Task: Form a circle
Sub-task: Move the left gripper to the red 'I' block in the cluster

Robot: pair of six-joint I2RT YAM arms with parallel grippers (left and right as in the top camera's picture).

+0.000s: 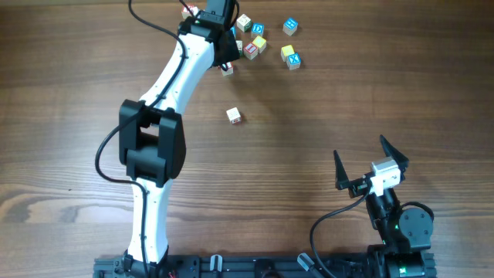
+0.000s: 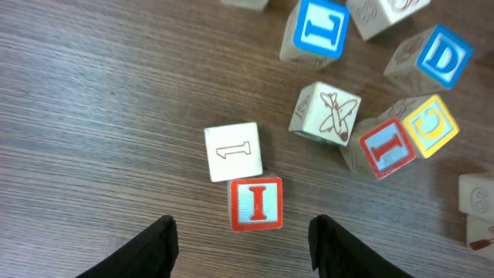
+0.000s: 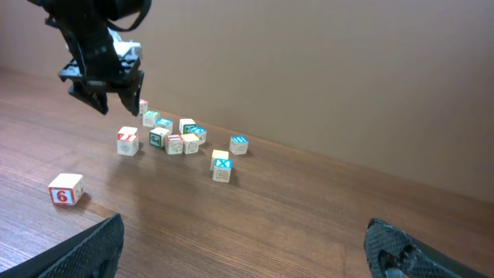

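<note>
Small letter cubes lie in a loose cluster (image 1: pixel 258 42) at the far middle of the table; no circle shows among them. My left gripper (image 1: pixel 224 52) hovers over the cluster's left end and is open (image 2: pixel 243 245), with nothing between its fingers. Just ahead of its fingertips lies a red-framed "I" cube (image 2: pixel 255 204), touching a white "1" cube (image 2: pixel 233 151). Beyond these sit a plane-picture cube (image 2: pixel 326 113), a second red "I" cube (image 2: pixel 384 148), a yellow "C" cube (image 2: pixel 432 125) and blue "D" (image 2: pixel 444 58) and "I" (image 2: pixel 319 28) cubes. My right gripper (image 1: pixel 370 166) stands open near the front right.
One white cube with a red "6" (image 1: pixel 234 116) (image 3: pixel 65 189) lies alone on the wood table between the cluster and the front. A yellow cube and a blue "X" cube (image 1: pixel 292 59) sit at the cluster's right end. A plain wall (image 3: pixel 324 69) rises behind the table.
</note>
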